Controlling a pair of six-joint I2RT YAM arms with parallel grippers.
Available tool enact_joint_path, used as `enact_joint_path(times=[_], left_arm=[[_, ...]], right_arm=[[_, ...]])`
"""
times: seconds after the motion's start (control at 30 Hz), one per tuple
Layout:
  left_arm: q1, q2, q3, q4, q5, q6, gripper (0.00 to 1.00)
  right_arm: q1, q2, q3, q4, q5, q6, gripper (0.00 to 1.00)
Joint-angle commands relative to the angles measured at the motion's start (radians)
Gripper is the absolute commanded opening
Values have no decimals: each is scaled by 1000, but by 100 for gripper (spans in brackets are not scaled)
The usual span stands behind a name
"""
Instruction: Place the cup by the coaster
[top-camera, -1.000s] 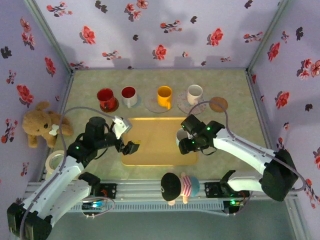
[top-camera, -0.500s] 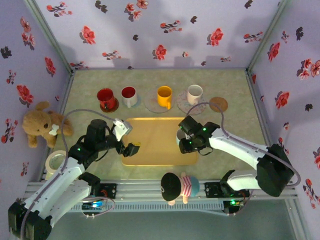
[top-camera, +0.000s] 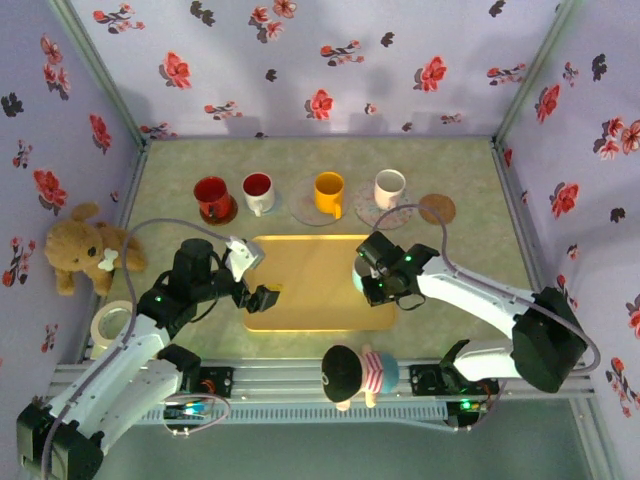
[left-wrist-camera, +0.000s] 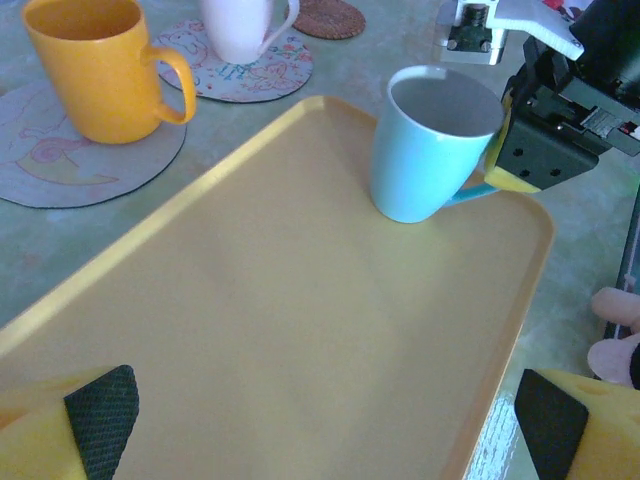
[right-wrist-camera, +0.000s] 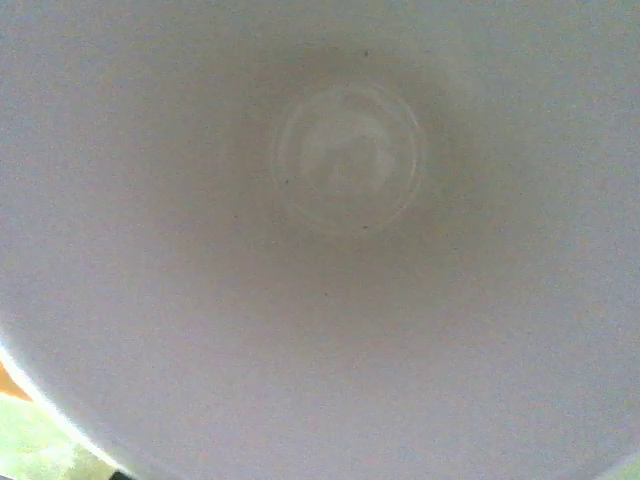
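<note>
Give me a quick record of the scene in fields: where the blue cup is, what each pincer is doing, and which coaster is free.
Blue cup: standing on the yellow tray, at its right edge
Right pincer: fingers at the cup's handle; grip unclear
Left pincer: open, over the tray's left end, holding nothing
Free coaster: cork coaster, right end of the back row, no mug on it

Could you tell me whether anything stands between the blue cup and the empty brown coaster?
Nothing visible blocks it: bare table lies between the blue cup and the brown coaster. The white mug stands left of that coaster, off the path.
</note>
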Motion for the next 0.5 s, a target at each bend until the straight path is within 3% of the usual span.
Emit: enact_joint_path(times=[0.0,0.27,0.47], left_arm=[[-10,-11,19,21,-13,-15,100],[-11,-9,116,52,-18,-19,100],[-11,21,179,84,-32,-14,100]], right_arm=[[4,-35,18,-18,36,-13,11],[-14,-131,109,-93,127,-28,1],[-113,-212,176,-149,126,-42,0]])
